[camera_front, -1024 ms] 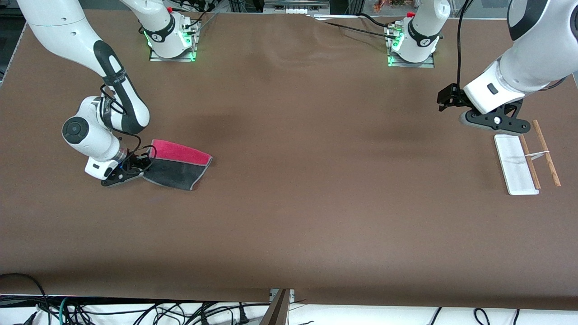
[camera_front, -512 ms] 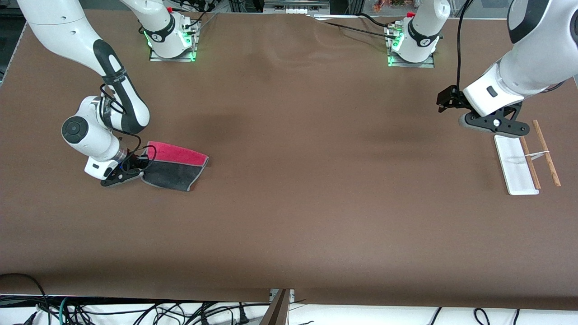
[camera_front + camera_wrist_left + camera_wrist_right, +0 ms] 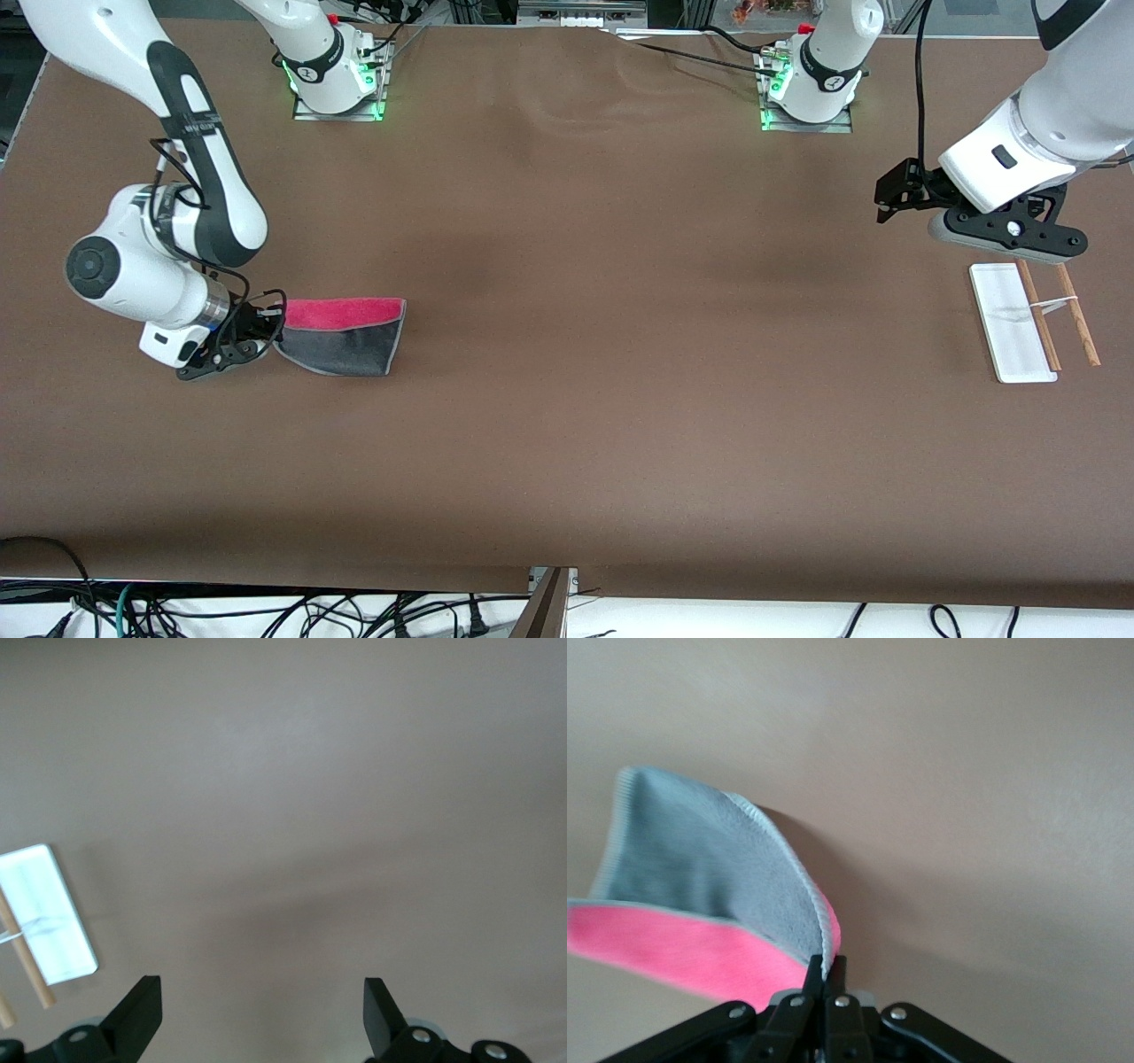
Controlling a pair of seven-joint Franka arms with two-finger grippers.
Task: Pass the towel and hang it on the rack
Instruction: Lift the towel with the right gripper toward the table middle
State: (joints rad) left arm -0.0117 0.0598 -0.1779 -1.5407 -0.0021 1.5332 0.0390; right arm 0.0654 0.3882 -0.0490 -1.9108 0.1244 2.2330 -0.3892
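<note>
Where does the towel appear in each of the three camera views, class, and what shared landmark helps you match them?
Front view: towel on the table, toward the right arm's end.
Left wrist view: not in it.
Right wrist view: towel, one edge pinched.
Shared landmark: the right gripper shut on its edge.

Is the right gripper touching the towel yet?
Touching. The right wrist view shows the right gripper with its fingers pinched shut on the towel at its edge, the cloth rising from between them.
</note>
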